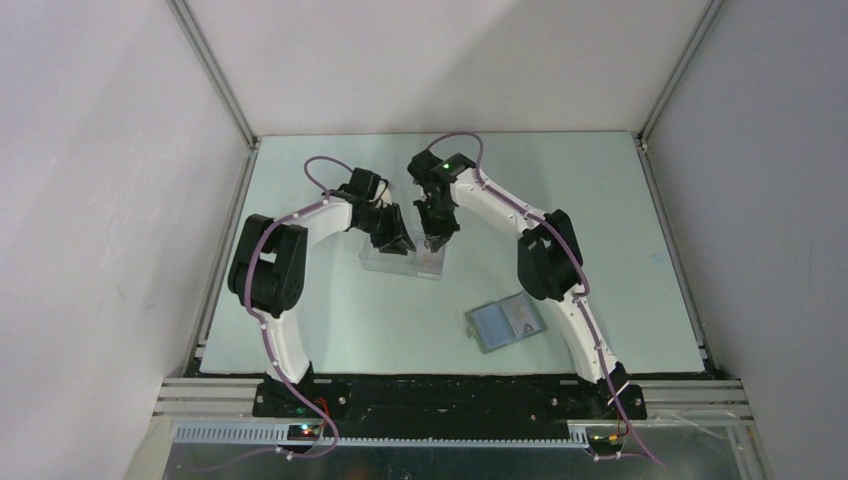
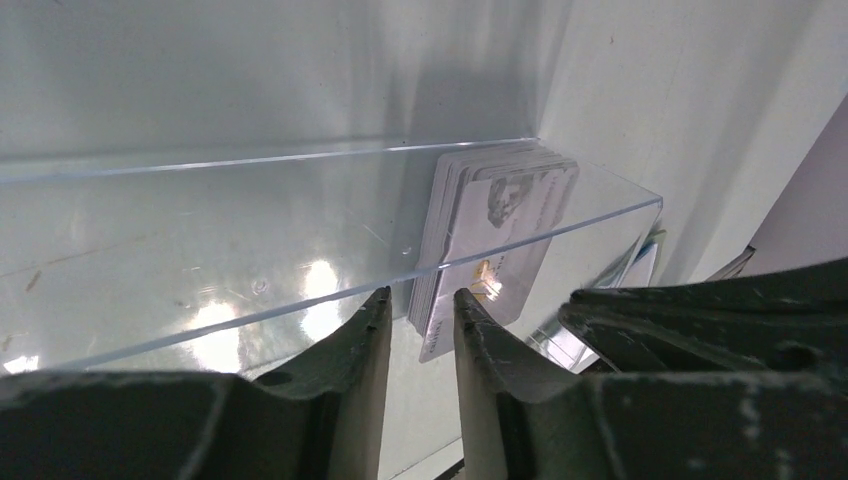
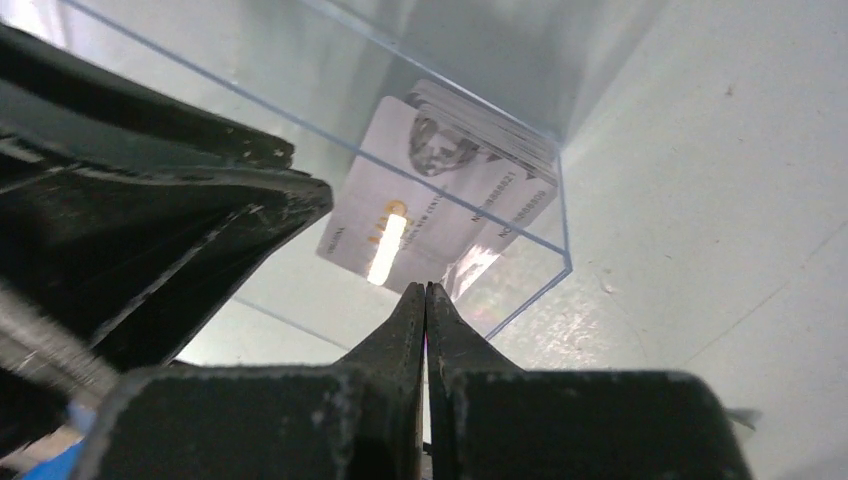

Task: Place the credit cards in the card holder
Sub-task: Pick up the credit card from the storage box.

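Note:
A stack of pale credit cards (image 2: pixel 497 225) leans on edge at the right end of a clear plastic case (image 1: pixel 400 262); the stack also shows in the right wrist view (image 3: pixel 440 185). The grey card holder (image 1: pixel 507 322) lies open on the table, light-blue inside up, to the near right of the case. My left gripper (image 2: pixel 420 298) is slightly open at the case's near wall, its tips just short of the cards, with nothing between them. My right gripper (image 3: pixel 427 290) is shut, tips right beside the case's corner and the cards. In the top view, both grippers (image 1: pixel 395 240) (image 1: pixel 438 240) hover over the case.
The pale green table top (image 1: pixel 600 200) is walled in by white panels at the back and on both sides. The two grippers are close together, each one's dark body showing in the other's wrist view (image 2: pixel 700 320) (image 3: pixel 150 200).

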You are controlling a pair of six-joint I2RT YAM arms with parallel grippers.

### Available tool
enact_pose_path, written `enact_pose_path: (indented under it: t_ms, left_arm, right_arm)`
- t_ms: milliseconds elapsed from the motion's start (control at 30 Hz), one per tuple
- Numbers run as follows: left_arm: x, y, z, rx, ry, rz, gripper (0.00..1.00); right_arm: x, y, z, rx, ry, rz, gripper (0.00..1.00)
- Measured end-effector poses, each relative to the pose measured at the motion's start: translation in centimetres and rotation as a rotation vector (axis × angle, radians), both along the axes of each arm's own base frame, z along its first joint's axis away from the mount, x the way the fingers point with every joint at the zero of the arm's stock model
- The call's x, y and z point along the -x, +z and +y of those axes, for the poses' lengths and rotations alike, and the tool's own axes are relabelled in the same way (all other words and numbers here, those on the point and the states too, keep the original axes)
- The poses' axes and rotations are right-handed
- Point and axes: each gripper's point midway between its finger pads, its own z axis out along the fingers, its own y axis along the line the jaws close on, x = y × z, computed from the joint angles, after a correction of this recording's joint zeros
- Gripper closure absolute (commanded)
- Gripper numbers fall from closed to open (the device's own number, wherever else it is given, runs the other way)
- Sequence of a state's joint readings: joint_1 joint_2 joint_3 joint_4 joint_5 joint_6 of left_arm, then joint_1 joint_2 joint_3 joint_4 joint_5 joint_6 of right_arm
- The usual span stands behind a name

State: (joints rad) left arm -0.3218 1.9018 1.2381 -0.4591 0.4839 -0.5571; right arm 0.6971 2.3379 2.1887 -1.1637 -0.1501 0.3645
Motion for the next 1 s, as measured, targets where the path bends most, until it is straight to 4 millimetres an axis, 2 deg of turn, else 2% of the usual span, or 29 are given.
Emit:
enact_pose_path:
  t_ms: [333,500,1000]
  left_arm:
    - [0.4,0.4,-0.6,0.041,-0.021,0.014,0.69]
    - [0.6,0.6,-0.8,0.058,-0.03,0.02,0.69]
    - [0.8,-0.1,-0.9,0.054,-0.034,0.04,0.77]
  right_arm:
    - [0.4,-1.4,-0.8,0.151,0.044,-0.05,1.0]
    - [0.8,-2.9,-1.0,0.195,0.055,-0.032,1.0]
    - [1.3,-3.3,0.6,0.111,0.06,0.013,1.0]
